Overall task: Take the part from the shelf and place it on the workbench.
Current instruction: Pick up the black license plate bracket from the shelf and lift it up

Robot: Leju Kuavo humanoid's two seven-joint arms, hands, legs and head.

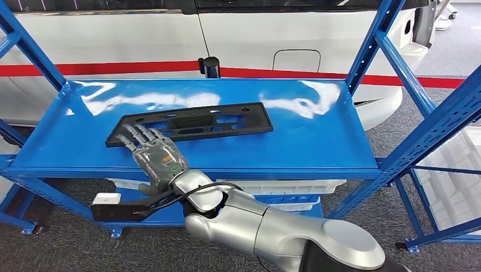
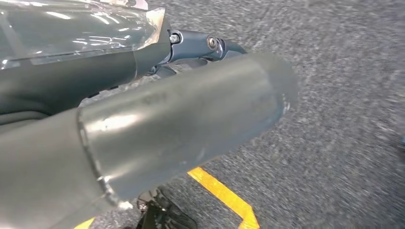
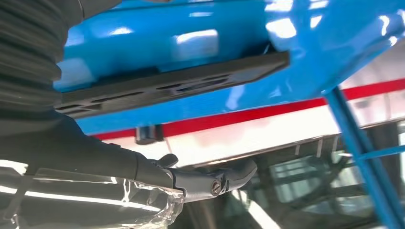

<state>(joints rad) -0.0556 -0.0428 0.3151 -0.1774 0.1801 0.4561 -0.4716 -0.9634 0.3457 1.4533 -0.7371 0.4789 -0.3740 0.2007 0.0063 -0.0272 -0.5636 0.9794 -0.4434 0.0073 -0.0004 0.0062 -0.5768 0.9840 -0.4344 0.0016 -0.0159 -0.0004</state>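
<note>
The part is a long flat black plate with several cut-outs, lying across the middle of the blue shelf board. My right hand reaches in from the front, its fingers stretched out flat over the plate's left end. In the right wrist view the plate lies flat on the blue board, and a dark finger of that hand is extended with a gap between it and the plate. My left hand hangs over the grey floor and holds nothing.
A white vehicle with a red barrier belt in front of it stands close behind the shelf. Blue uprights and braces frame both ends. On the lower level sits a white crate. A yellow line marks the floor.
</note>
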